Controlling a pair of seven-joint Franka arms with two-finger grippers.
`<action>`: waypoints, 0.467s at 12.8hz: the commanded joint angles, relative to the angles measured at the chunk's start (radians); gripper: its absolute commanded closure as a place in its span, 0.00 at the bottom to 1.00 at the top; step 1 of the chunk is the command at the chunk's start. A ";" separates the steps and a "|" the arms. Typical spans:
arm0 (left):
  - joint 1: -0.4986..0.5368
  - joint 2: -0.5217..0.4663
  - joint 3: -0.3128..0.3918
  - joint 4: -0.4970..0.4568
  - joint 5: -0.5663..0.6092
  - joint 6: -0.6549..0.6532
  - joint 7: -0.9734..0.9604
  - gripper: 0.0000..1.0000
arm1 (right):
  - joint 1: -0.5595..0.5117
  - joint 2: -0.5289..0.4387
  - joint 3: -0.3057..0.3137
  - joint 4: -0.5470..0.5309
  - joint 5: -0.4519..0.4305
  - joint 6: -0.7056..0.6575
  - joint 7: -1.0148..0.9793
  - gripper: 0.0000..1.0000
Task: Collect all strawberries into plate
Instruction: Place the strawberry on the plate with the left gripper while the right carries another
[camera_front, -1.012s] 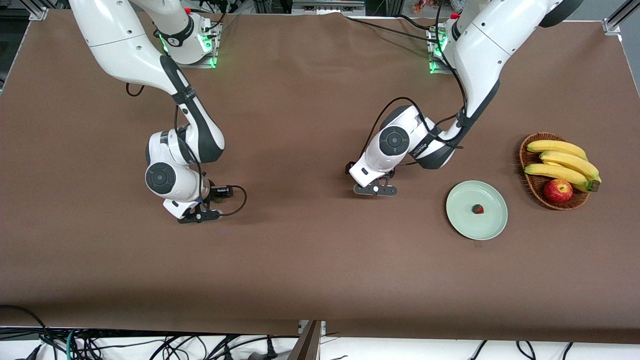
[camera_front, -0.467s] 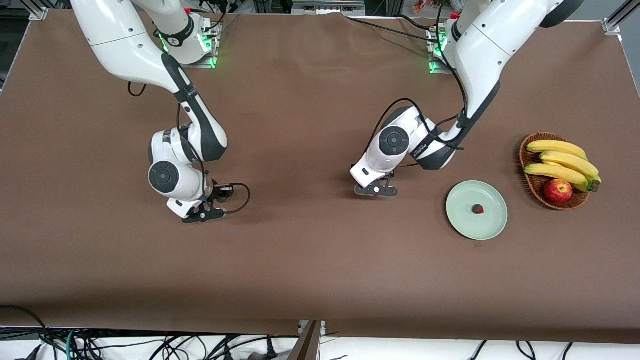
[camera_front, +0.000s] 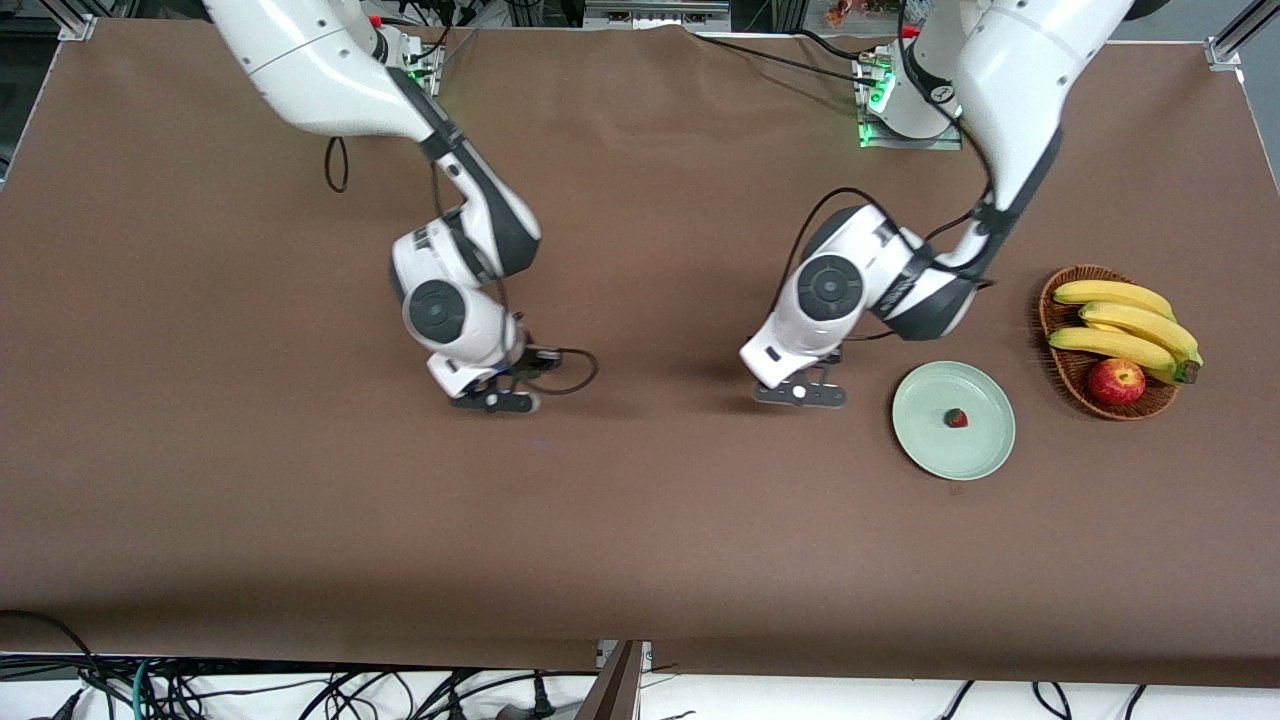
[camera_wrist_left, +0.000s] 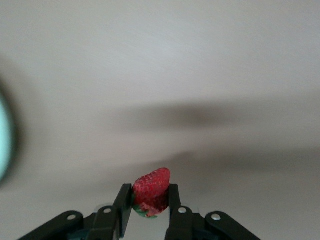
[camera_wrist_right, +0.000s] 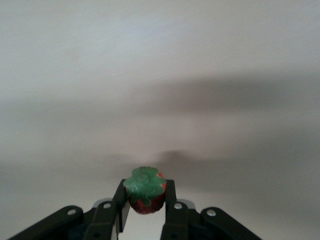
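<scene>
While the left pincer (camera_wrist_left: 150, 207) hung over bare worktop (camera_front: 640, 520) just beside the plate (camera_front: 925, 445), it was pinching a strawberry (camera_wrist_left: 151, 192) by its flanks, tip pointing away from the wrist. The right pincer (camera_wrist_right: 145, 212) pinched a second strawberry (camera_wrist_right: 145, 191) the same way, green cap showing, over the middle of the worktop well short of the plate. A third strawberry (camera_front: 958, 418) already lay in the plate, near its centre.

To carry well, each arm should probably keep its squeeze light — the berries are small and could roll out — and travel level until it is fully above the rim before letting go low, clear of the berry already there. The left arm, being closer, would sensibly drop first so the two do not crowd over the plate.

Against the earlier front view, both arms had swung toward the plate's end of the worktop — the right pincer the greater way. The basket (camera_front: 1062, 362) of bananas (camera_front: 1125, 322) and the apple (camera_front: 1116, 381) lay unchanged.
</scene>
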 joint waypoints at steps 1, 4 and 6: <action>0.117 -0.059 -0.008 -0.019 0.017 -0.053 0.239 1.00 | 0.142 0.138 -0.003 0.231 0.003 -0.001 0.271 1.00; 0.238 -0.056 -0.006 -0.019 0.018 -0.048 0.537 0.99 | 0.261 0.299 -0.003 0.442 0.001 0.166 0.541 1.00; 0.301 -0.037 -0.005 -0.019 0.020 -0.033 0.662 0.99 | 0.307 0.358 -0.003 0.451 0.001 0.342 0.581 1.00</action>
